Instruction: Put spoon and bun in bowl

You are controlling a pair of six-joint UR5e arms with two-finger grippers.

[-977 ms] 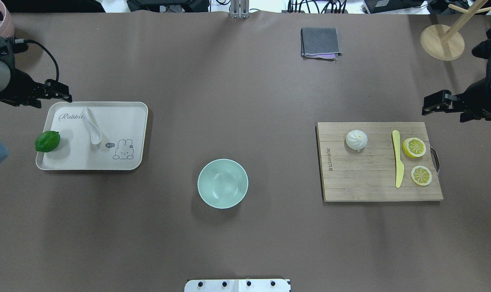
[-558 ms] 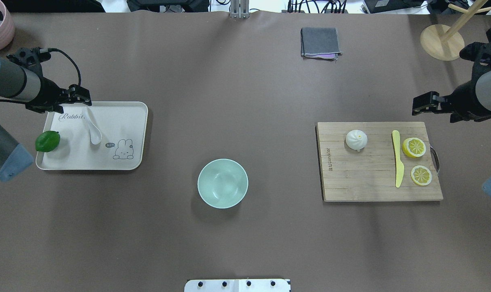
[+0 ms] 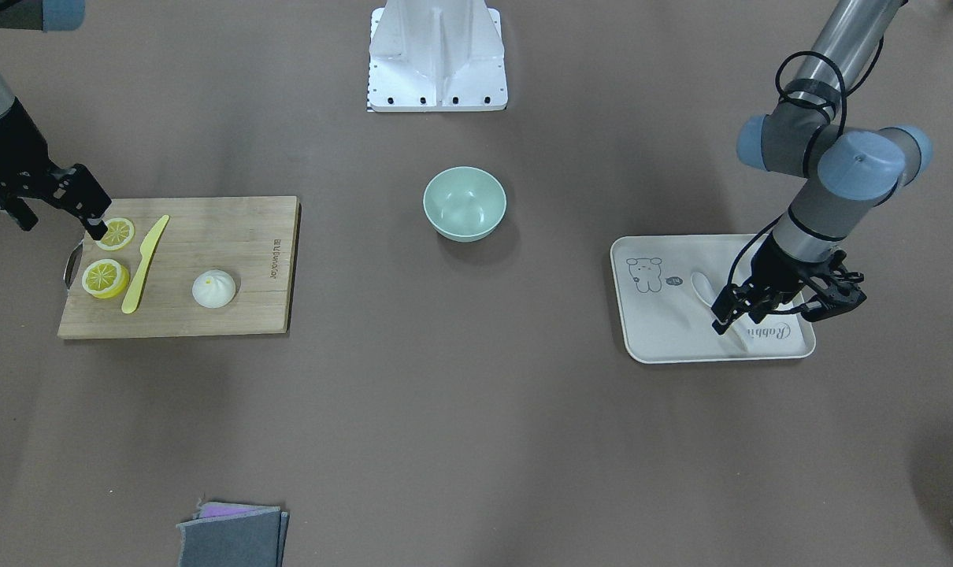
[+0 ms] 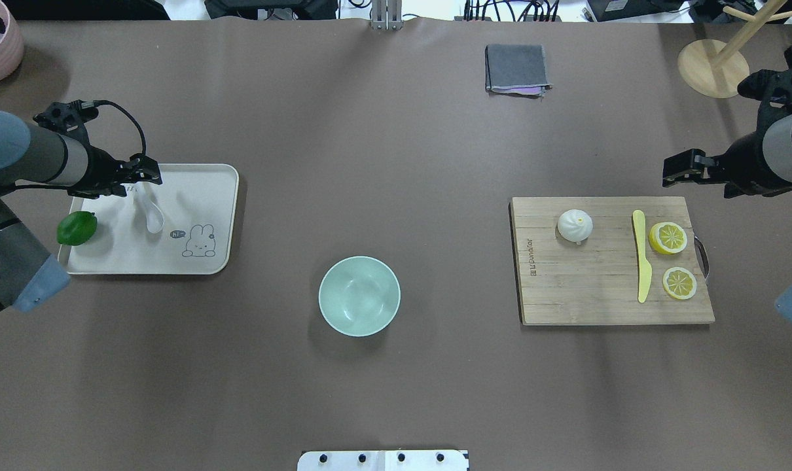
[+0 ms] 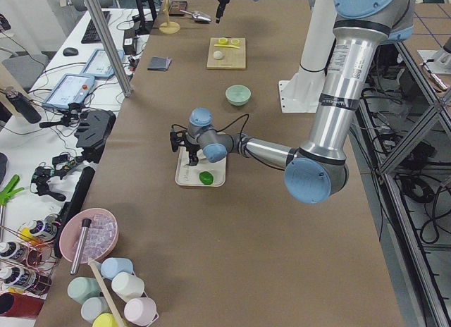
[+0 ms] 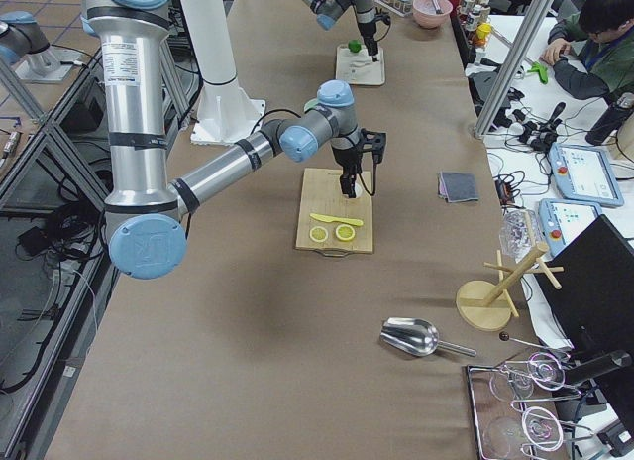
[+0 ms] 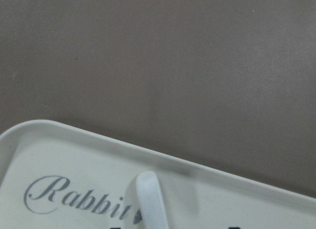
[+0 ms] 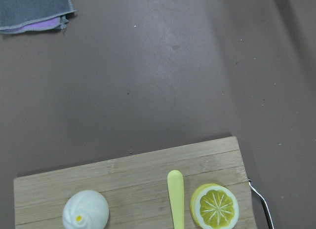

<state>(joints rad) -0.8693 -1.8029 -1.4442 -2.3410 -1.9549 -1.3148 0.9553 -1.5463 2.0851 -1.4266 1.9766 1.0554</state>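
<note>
The white spoon (image 4: 151, 210) lies on the cream tray (image 4: 206, 196) at the left, handle toward the far edge; its handle tip shows in the left wrist view (image 7: 148, 199). My left gripper (image 4: 144, 173) is open and hovers over that handle end, holding nothing. The white bun (image 4: 575, 226) sits on the wooden cutting board (image 4: 599, 294) at the right and shows in the right wrist view (image 8: 86, 211). My right gripper (image 4: 675, 170) is open and empty, just past the board's far right corner. The mint-green bowl (image 4: 359, 296) stands empty between them.
A green lime (image 4: 77, 227) sits on the tray's left edge. A yellow knife (image 4: 641, 255) and two lemon slices (image 4: 668, 237) lie on the board beside the bun. A folded grey cloth (image 4: 516, 68) and a wooden stand (image 4: 713, 68) are at the far side.
My left gripper has moved right, from off the tray's far left corner to over the spoon's handle. My right gripper has shifted slightly left toward the board. Objects have not moved.
</note>
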